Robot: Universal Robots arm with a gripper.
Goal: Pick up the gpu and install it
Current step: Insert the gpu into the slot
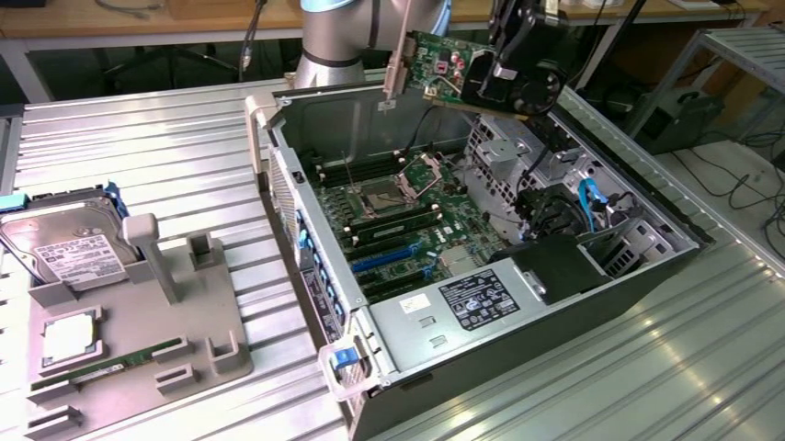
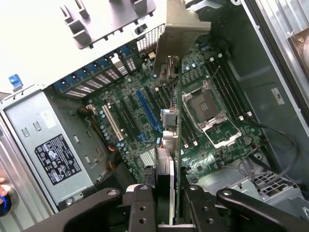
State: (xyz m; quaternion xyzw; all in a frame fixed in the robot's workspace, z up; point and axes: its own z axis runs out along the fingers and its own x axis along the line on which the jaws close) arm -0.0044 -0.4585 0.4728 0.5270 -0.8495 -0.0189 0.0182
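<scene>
The gpu (image 1: pixel 439 66), a green card with a silver end bracket (image 1: pixel 395 72), hangs in the air above the far end of the open computer case (image 1: pixel 307 184). My gripper (image 1: pixel 513 81) is shut on it, gripping the end away from the bracket. In the wrist view the gpu (image 2: pixel 176 121) shows edge-on between my fingers (image 2: pixel 144 209), with its bracket (image 2: pixel 181 29) pointing away from me. It hovers over the motherboard (image 2: pixel 212 96), between the CPU socket (image 2: pixel 205 108) and the expansion slots (image 2: pixel 144 104), touching neither.
A power supply (image 1: pixel 472 299) and black cable housing (image 1: pixel 558 266) fill the case's near end. In the exterior view's left, a grey fixture (image 1: pixel 197 331) holds a hard drive (image 1: pixel 62 243), a CPU (image 1: pixel 68 335) and a RAM stick (image 1: pixel 117 363). Ribbed metal tabletop (image 1: pixel 160 156) surrounds the case.
</scene>
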